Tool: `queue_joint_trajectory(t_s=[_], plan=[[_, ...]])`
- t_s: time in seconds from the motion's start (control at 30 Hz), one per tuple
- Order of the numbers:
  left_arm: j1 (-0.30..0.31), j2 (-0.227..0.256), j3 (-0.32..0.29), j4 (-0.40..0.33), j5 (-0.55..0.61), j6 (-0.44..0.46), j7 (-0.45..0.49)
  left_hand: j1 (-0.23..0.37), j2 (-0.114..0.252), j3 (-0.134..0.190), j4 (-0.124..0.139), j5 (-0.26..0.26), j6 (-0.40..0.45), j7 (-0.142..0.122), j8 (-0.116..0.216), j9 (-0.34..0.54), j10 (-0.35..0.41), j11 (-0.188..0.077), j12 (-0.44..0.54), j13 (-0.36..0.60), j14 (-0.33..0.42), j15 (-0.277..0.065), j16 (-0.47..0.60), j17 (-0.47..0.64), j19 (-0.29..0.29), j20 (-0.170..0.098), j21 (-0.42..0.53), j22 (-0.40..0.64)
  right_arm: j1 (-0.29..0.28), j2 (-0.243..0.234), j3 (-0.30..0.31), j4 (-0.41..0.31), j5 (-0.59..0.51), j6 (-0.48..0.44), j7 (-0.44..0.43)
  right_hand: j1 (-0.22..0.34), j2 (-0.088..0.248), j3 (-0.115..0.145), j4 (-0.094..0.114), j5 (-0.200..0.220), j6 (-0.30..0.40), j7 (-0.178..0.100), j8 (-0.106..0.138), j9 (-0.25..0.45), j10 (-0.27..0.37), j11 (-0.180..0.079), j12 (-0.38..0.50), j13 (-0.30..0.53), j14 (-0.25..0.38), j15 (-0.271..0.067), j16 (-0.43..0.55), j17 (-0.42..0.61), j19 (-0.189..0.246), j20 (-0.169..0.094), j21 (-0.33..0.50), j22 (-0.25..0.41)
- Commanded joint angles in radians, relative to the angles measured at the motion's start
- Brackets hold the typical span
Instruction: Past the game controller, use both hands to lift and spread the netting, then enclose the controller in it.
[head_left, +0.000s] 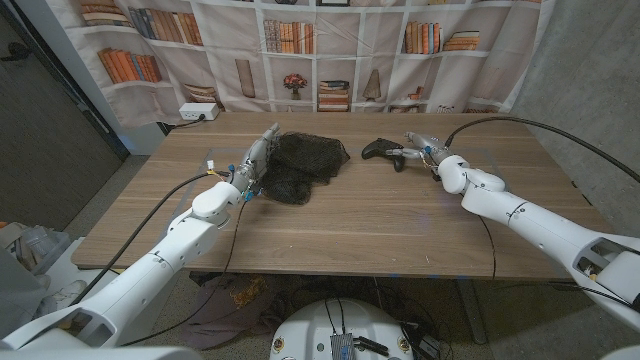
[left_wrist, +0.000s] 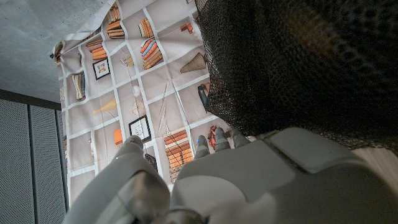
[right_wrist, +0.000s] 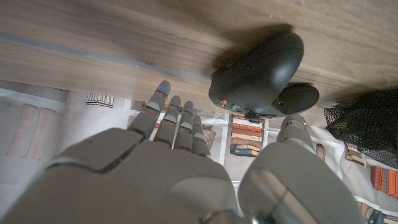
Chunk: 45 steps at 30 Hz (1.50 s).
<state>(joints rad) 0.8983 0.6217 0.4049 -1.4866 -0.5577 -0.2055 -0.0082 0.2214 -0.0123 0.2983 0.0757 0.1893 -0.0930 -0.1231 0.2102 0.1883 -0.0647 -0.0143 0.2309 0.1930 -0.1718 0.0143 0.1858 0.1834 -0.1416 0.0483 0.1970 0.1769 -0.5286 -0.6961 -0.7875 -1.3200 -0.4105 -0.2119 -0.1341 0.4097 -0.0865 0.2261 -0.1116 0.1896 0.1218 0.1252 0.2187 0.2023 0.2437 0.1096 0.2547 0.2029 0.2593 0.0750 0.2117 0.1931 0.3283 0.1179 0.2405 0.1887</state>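
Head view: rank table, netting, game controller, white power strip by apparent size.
1. Table, by far the largest.
2. Netting, a dark heap by the left hand.
3. Game controller, at the right hand.
4. White power strip: looks close to the controller in size and sits farther back, so the order of the last two is unsure.

Both arms are built from glossy white rounded shells, split into segments with thin dark seams at the joints. A black cable is run along the outside of each arm, looping free near the wrists. The left hand (head_left: 252, 163) and right hand (head_left: 420, 147) are done in light grey, with slim segmented fingers (right_wrist: 175, 118); small blue marks can be seen near the fingertips and at the wrists. Smooth pale grey panels with rounded edges are seen on the hand backs in the wrist views.
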Motion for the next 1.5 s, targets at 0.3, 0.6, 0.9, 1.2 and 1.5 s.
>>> queue_joint_trajectory(t_s=[0.3, 0.6, 0.9, 1.2, 1.5], plan=[[0.018, 0.005, -0.003, -0.019, -0.005, -0.002, 0.003, 0.007, 0.004, 0.008, -0.004, -0.002, 0.004, -0.003, -0.003, 0.003, 0.003, -0.002, -0.005, 0.002, -0.05, 0.003, 0.002, 0.003, -0.003, -0.003, 0.003, 0.003, 0.022, 0.007, -0.06, -0.001, -0.084, -0.059, 0.005, -0.019, 0.006, -0.008, 0.007, 0.007, 0.011, 0.033, 0.006, 0.006, 0.027, -0.008, 0.014, 0.013, 0.025, -0.014, 0.01, 0.012, 0.041, 0.027, 0.013, 0.01], [0.022, 0.008, -0.004, -0.026, -0.007, -0.003, 0.0, 0.01, 0.005, 0.008, -0.006, -0.003, 0.007, -0.003, -0.003, 0.003, 0.011, -0.004, -0.003, 0.002, -0.051, 0.003, 0.002, 0.003, -0.003, -0.002, 0.003, 0.003, 0.028, 0.016, -0.069, 0.008, -0.099, -0.088, 0.001, -0.018, 0.032, -0.004, 0.009, 0.008, 0.054, 0.047, 0.02, 0.006, 0.063, -0.013, 0.031, 0.018, 0.11, -0.08, 0.052, 0.045, 0.091, 0.023, 0.037, 0.023], [0.028, 0.009, -0.003, -0.028, -0.013, -0.002, -0.006, 0.014, 0.006, 0.007, -0.01, -0.005, 0.011, -0.004, -0.004, 0.003, 0.016, -0.005, -0.004, 0.002, -0.047, 0.001, 0.004, 0.003, 0.001, -0.002, 0.005, 0.003, 0.046, 0.022, -0.094, 0.016, -0.129, -0.112, 0.021, -0.014, 0.032, -0.005, 0.005, 0.008, 0.075, 0.057, 0.026, 0.006, 0.078, 0.006, 0.036, 0.017, 0.119, -0.073, 0.058, 0.057, 0.104, 0.005, 0.045, 0.027], [0.03, 0.007, -0.005, -0.025, -0.018, -0.004, -0.006, 0.016, 0.007, 0.006, -0.011, -0.006, 0.008, -0.003, -0.007, 0.004, 0.019, -0.009, -0.003, 0.002, -0.05, 0.003, 0.003, 0.004, -0.003, -0.002, 0.003, 0.003, 0.054, 0.026, -0.113, 0.02, -0.147, -0.12, 0.036, -0.009, 0.03, -0.009, -0.001, 0.007, 0.138, 0.063, 0.045, 0.007, 0.14, 0.015, 0.054, 0.01, 0.179, -0.074, 0.081, 0.074, 0.131, -0.019, 0.062, 0.034], [0.03, 0.006, -0.004, -0.022, -0.02, -0.004, -0.009, 0.016, 0.008, 0.006, -0.011, -0.006, 0.007, -0.004, -0.007, 0.004, 0.022, -0.004, -0.003, 0.003, -0.05, 0.002, 0.003, 0.004, -0.003, -0.002, 0.003, 0.003, 0.062, 0.029, -0.123, 0.023, -0.163, -0.135, 0.045, -0.005, 0.034, -0.008, -0.003, 0.007, 0.143, 0.062, 0.043, 0.007, 0.159, -0.002, 0.059, 0.008, 0.193, -0.081, 0.086, 0.079, 0.134, -0.023, 0.065, 0.036]])
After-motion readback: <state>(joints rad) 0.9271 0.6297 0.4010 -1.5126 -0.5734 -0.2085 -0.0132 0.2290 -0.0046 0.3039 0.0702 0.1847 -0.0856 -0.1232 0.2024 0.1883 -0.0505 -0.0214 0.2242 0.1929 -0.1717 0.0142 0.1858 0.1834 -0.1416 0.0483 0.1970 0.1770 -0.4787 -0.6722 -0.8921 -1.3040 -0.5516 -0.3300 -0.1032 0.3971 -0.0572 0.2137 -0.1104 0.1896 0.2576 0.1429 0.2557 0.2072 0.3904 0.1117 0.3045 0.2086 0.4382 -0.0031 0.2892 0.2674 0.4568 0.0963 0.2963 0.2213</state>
